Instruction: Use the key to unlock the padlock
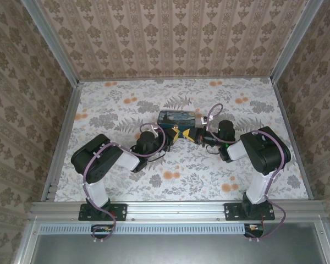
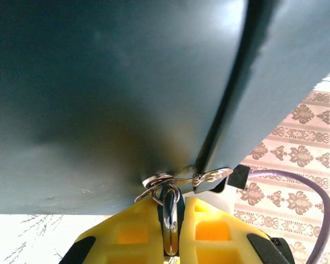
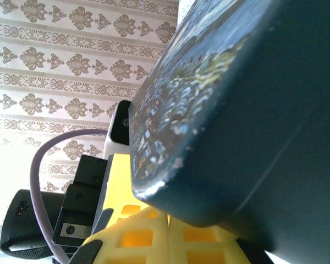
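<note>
Main risk is alignment: both grippers are crowded against the front of the box (image 2: 99, 82) with almost no room, so any sideways push from 1 arm could shove or tip the box and drag the padlock (image 2: 170, 221) off line. The padlock hangs by its shackle (image 2: 164, 191) from the ring beside the hasp (image 2: 212, 176), so it can pivot. If it twists in the grip, the keyway turns away and a key push would skid off or jam. Second risk: the key itself. I can't make it out in any view, so if it's cocked, or not in the pinch at all, the insert fails and nothing here would show it. Third: the 2 sets of yellow fingers sit nearly touching in the top view, so a collision could knock either grip loose. Left gripper (image 2: 171, 202): jaws closed down to a narrow slot on the padlock body, seen edge-on between the pads, right under the box face. Looks like a firm pinch, though how deep it goes I can't tell. Right gripper (image 3: 168, 228): fingers fully together, no gap showing, tips tucked under the corner of the box and apparently touching it. Whether the key is pinched between them, can't tell; the box hides the tips.
</note>
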